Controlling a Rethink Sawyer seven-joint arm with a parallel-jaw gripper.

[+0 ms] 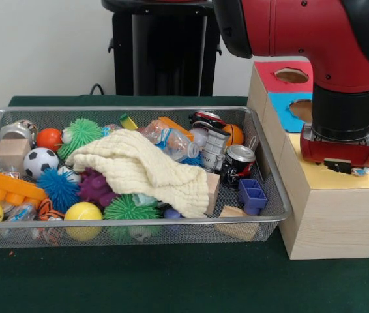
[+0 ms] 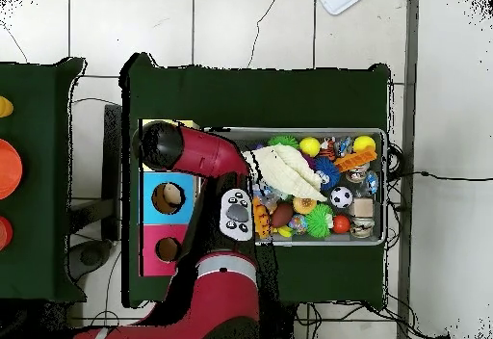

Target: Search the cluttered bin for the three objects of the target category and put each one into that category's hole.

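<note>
A dark green table carries a wire mesh bin crammed with toys. Touching the bin's side stands a wooden box with yellow, blue and red top panels.

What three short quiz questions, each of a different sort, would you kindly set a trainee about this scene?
1. True or false: the cream cloth lies on top of toys inside the wire bin.
2. Multiple choice: in the front view, the pincer hangs over which colour on top of the wooden box? A red, B blue, C yellow.
3. Short answer: what colour is the small plastic crate near the bin's corner closest to the box?

Key: 1 true; 2 C; 3 blue.
</note>
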